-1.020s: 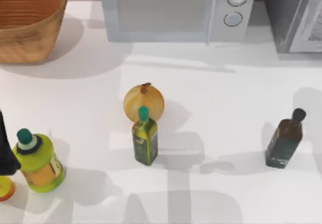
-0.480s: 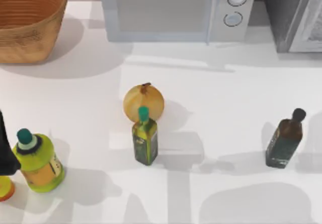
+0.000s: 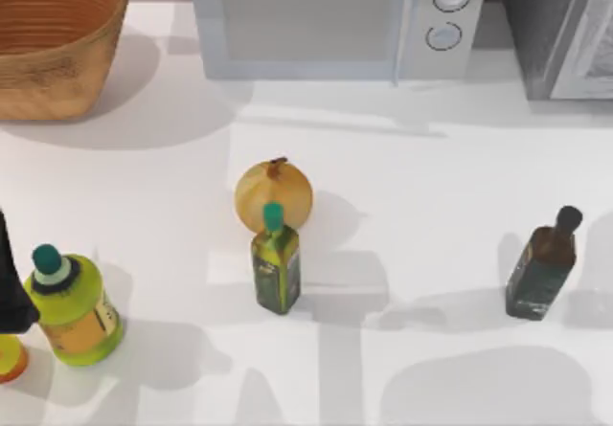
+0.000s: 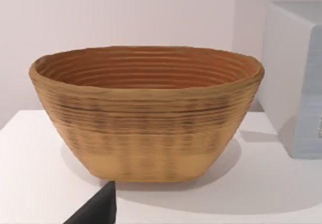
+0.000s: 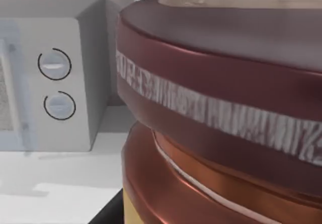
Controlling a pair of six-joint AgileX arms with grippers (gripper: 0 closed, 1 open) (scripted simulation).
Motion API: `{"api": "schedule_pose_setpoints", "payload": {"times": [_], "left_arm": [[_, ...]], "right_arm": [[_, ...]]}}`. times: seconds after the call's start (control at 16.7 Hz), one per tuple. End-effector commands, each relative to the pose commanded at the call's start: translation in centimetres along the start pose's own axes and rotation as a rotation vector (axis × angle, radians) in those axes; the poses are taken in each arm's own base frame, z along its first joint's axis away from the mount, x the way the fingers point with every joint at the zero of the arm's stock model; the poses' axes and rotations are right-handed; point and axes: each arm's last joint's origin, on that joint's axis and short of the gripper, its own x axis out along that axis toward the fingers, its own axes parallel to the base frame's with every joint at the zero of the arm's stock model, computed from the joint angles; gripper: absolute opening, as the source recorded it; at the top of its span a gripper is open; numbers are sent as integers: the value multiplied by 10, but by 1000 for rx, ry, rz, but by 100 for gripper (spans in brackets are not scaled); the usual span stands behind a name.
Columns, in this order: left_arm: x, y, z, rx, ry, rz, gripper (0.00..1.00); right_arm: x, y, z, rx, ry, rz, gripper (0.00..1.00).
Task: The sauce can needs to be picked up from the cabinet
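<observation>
Largest first: your table [image 3: 460,158] is white, with the cabinet [image 3: 556,24] at its far right corner, dark grey speckled, pale door frame at the edge. Left of it stands the microwave [image 3: 326,19], two round knobs on its right side. A woven basket [image 3: 53,43] sits at the far left corner; your left wrist view looks straight at it [image 4: 146,113].

The sauce can [image 5: 221,113] is right up against your right wrist camera, maroon lid with a pale band, orange-brown side below, microwave behind it. You can't tell whether the right gripper has hold of the can or how wide its fingers are.

An onion [image 3: 274,192] sits mid-table, a green-capped bottle [image 3: 276,263] just in front of it. A yellow-green bottle [image 3: 72,306] stands near the left edge, a dark bottle [image 3: 543,265] toward the right.

A black piece of your left arm [image 3: 11,282] shows at the left edge; gripper state there can't be told.
</observation>
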Motion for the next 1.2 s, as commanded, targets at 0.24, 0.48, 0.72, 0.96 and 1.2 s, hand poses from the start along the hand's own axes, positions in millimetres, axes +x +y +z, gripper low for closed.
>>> {"api": "schedule_pose_setpoints", "payload": {"times": [0.24,0.48,0.72,0.96,1.2], "left_arm": [[0,0,0,0,0,0,100],[0,0,0,0,0,0,100],[0,0,0,0,0,0,100],[0,0,0,0,0,0,100],[0,0,0,0,0,0,100]], "right_arm": [[7,-1,5,3,11,40,0],[18,-3,14,7,10,106,0],[32,-5,22,5,0,169,0],[46,-10,28,-4,-13,230,0],[62,-15,28,-7,-13,292,0]]}}
